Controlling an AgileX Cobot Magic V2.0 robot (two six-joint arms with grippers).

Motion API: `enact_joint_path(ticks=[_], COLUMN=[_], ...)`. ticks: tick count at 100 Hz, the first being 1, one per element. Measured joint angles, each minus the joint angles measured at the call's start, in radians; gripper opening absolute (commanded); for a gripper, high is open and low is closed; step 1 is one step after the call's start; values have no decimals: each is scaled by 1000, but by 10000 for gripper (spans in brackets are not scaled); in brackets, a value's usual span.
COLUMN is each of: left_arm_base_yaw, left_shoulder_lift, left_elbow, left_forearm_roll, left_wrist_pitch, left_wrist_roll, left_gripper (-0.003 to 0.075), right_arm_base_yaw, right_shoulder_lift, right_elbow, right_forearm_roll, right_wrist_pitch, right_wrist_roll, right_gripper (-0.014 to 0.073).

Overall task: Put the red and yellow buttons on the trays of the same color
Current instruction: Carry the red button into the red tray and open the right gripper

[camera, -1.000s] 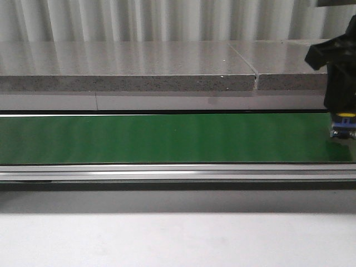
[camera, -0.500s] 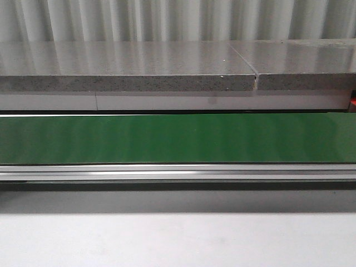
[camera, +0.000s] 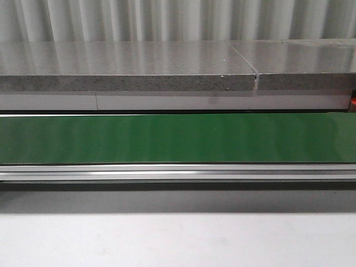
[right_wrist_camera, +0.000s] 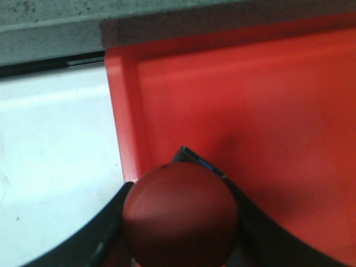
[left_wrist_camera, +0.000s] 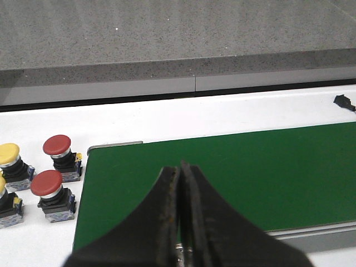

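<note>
- Front view: a green belt [camera: 178,138] runs across the whole width, with a silver rail [camera: 178,172] along its near edge and a grey stone ledge [camera: 128,72] behind it. A white worktop [camera: 178,239] lies nearest the camera. No pincer or button shows here; only a sliver of red sits at the far right end of the belt.
- Left wrist view: the left pincer [left_wrist_camera: 181,214] is clenched, its two dark fingers pressed together with nothing between them, hanging over the near edge of the green belt [left_wrist_camera: 233,178].
- Left wrist view: beside the end of the belt, on the white worktop [left_wrist_camera: 167,119], stand two red buttons [left_wrist_camera: 57,146] [left_wrist_camera: 47,183] and one yellow button [left_wrist_camera: 8,154]; the edge of another yellow-capped one shows at the frame border. All stand upright on dark bases, close together, apart from the pincer.
- Right wrist view: the right pincer [right_wrist_camera: 178,222] grips a red button [right_wrist_camera: 179,214], a finger on each side of its round cap.
- Right wrist view: the held button is over the red tray [right_wrist_camera: 267,111], near the tray's raised rim, where it borders the white worktop [right_wrist_camera: 55,156]. Whether the button's base touches the tray floor I cannot tell.
</note>
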Motion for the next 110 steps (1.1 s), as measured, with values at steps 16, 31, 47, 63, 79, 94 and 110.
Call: enact_joint_path(ticks=[16,31,47,63,79,94,110], left_arm_base_yaw=[0,0,0,0,0,0,0], left_shoulder_lift=[0,0,0,0,0,0,0], left_elbow=[0,0,0,0,0,0,0], left_forearm_roll=[0,0,0,0,0,0,0], left_wrist_pitch=[0,0,0,0,0,0,0], left_wrist_roll=[0,0,0,0,0,0,0], left_gripper=[-20,-20,-20,-20,-20,-20,-20], right_arm_base_yaw=[0,0,0,0,-2,-7,-11], right_shoulder_lift=[109,178,211,240,253,253,253], right_elbow=[-107,-168,-179,-181,-184,-184,-184], right_forearm_roll=[0,0,0,0,0,0,0], right_wrist_pitch=[34,55,57,57,63,66,70], right_wrist_roll=[0,-2,-5,-7,-7,-7,-8], right_gripper=[134,134,134,134,255,513,605])
